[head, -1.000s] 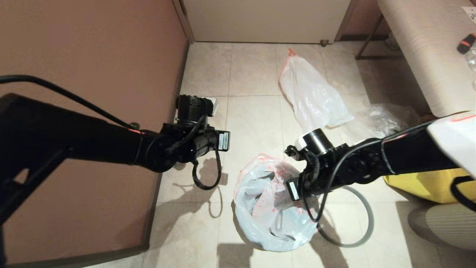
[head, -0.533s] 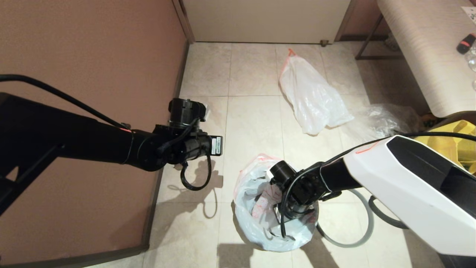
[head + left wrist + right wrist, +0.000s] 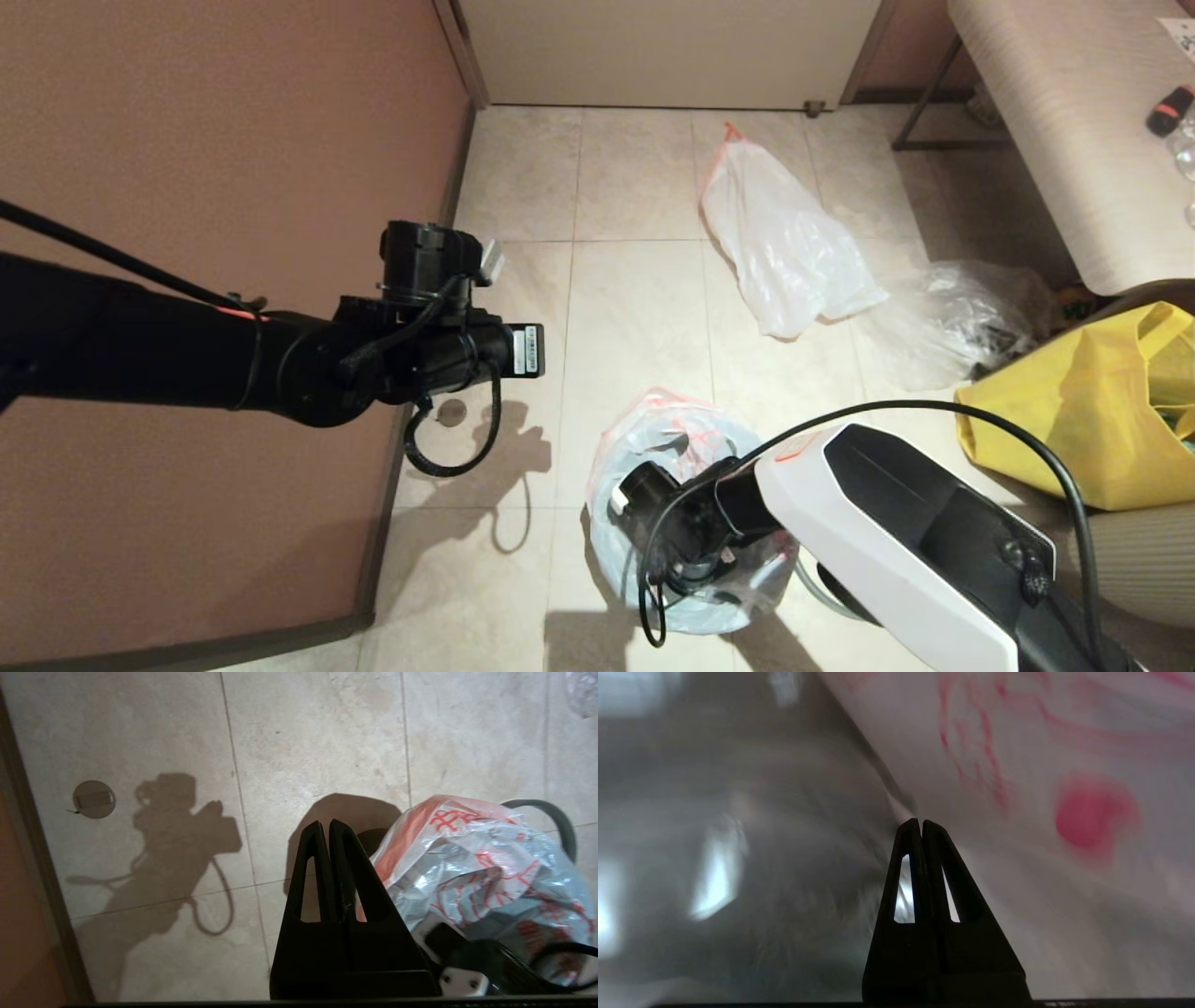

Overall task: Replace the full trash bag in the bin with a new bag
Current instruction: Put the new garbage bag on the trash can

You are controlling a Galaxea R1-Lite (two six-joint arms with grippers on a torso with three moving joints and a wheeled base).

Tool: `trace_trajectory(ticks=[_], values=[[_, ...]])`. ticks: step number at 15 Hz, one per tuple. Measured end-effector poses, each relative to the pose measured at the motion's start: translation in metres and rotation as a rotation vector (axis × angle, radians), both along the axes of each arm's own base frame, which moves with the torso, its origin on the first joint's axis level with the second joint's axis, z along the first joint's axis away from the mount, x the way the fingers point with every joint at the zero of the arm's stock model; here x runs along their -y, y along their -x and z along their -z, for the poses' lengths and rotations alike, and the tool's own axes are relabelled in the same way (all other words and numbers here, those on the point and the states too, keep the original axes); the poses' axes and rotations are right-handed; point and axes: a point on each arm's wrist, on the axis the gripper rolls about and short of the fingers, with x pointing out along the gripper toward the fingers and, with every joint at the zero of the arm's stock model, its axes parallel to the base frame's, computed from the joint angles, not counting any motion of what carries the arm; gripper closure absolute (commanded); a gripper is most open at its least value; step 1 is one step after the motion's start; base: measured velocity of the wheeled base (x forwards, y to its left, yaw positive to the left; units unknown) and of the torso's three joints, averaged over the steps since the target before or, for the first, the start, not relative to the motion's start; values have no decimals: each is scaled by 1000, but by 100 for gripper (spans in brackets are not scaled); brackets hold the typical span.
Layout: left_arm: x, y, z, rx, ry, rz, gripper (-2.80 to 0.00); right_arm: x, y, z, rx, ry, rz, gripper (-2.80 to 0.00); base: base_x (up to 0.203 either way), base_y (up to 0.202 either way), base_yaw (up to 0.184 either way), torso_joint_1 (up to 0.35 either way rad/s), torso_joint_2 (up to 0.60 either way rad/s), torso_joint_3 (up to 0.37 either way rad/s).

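Note:
The new bag [image 3: 691,448], translucent white with red print, is draped over the bin and hides nearly all of it; a dark sliver of the bin [image 3: 371,839] shows in the left wrist view. My right arm reaches down into the new bag [image 3: 1017,765], and my right gripper [image 3: 921,822] is shut with its tips against the film. Left of the bin, my left gripper [image 3: 325,823] hangs shut and empty above the floor. The full trash bag [image 3: 784,252] lies on the tiles farther out. The grey hoop [image 3: 563,823] lies on the floor beside the bin, mostly hidden.
A clear crinkled plastic bag [image 3: 962,317] and a yellow tote bag [image 3: 1083,420] lie to the right, under a pale table [image 3: 1055,121]. A brown wall [image 3: 233,140] runs along the left. A round floor cap [image 3: 93,799] sits near the wall.
My right arm has swung over the bin and pushed its gripper down inside the new bag. My left arm has shifted only a little.

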Motion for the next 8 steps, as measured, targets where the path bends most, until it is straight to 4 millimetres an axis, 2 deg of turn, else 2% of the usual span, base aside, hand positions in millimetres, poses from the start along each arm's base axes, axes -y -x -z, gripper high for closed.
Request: trace_trajectory(ticks=[3,5,8], values=[[-4,10,-13,17,45,35,0,11,-23,6,-17,-19,-82,0,0,0,0,0,0,0],[-4,15,-19,27,56,47,0,20,-27,-3,-71,-47,-111,0,0,0,0,0,0,0],[2,22,-21,30,60,73,0,34,-37,-14,-59,-54,-119,0,0,0,0,0,0,0]])
